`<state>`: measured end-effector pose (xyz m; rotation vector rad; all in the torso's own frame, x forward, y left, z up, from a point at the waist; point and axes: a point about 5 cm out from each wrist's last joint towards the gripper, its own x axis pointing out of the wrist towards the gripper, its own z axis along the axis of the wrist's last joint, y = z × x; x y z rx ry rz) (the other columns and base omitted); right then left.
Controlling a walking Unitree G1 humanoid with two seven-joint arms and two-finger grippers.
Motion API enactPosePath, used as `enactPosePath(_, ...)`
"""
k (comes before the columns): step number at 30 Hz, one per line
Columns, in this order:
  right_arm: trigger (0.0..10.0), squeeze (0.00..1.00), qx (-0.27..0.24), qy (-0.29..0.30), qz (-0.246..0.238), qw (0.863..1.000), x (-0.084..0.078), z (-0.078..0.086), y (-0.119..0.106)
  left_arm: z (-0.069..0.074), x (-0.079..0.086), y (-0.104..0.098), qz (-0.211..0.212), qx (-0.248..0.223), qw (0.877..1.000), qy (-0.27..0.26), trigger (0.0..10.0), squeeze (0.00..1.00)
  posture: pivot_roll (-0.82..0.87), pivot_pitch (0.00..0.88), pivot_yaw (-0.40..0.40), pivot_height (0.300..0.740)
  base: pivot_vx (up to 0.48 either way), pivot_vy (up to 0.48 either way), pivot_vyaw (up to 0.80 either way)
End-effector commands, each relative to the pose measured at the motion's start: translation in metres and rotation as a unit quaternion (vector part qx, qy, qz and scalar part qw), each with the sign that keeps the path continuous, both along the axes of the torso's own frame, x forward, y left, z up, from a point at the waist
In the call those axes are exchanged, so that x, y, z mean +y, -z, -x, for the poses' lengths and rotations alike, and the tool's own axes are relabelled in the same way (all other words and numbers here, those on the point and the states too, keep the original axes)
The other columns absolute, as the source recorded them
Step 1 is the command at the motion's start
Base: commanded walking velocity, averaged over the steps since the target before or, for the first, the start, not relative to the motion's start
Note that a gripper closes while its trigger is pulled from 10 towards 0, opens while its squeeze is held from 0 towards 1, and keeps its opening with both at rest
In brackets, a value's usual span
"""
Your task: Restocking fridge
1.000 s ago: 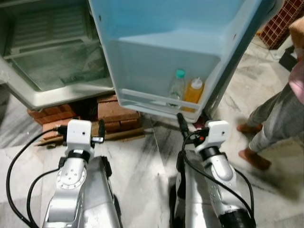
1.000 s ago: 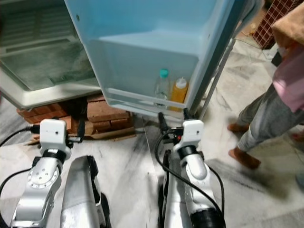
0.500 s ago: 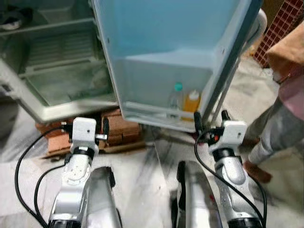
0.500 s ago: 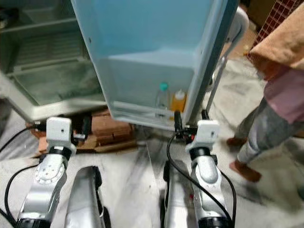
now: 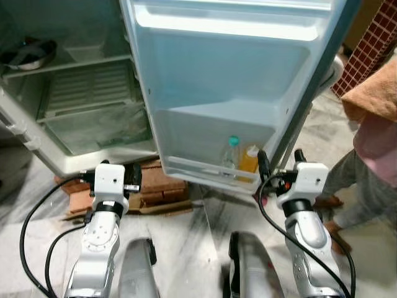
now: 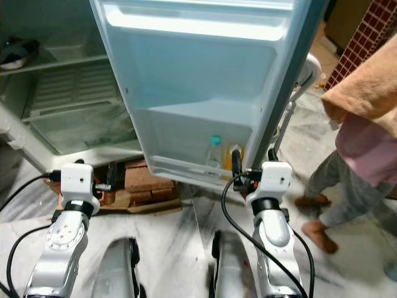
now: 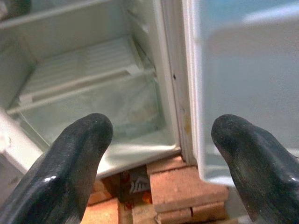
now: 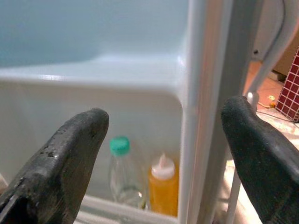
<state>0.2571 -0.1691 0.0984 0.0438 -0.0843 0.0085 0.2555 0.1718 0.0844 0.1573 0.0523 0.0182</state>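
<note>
The pale fridge (image 5: 80,105) stands open on bricks (image 5: 158,186), its blue-white door (image 5: 223,93) swung toward the robot. Two bottles stand upright side by side in the bottom door shelf: one clear with a green cap (image 8: 122,170), one orange squeeze bottle (image 8: 163,184) (white nozzle up). Both the left tool (image 7: 161,168) and right tool (image 8: 163,168) are spread wide, holding nothing.

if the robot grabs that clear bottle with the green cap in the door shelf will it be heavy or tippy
The clear bottle looks see-through and possibly near empty, so probably light. It is tall and narrow, so likely tippy if nudged. Its smooth wall may slip, and the orange bottle stands close beside it.
</note>
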Motion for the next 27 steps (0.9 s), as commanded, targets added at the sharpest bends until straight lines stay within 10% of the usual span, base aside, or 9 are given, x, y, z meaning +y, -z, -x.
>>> enactPosePath(1, 10.0, 0.00, -0.008, 0.001, 0.003, 1.000, -0.001, 0.000, -0.006, -0.001, 0.001, 0.000, -0.002, -0.001, 1.000, 0.001, 10.0, 0.00, 0.04, 0.034, 0.004, 0.694, 0.000, 0.000, 0.00)
enactPosePath(27, 10.0, 0.00, 0.039, -0.068, -0.025, 0.997, 0.010, 0.008, 0.007, -0.001, -0.009, 0.004, -0.001, 0.015, 1.000, 0.012, 10.0, 0.00, 0.03, 0.042, 0.004, 0.740, 0.000, 0.000, 0.00)
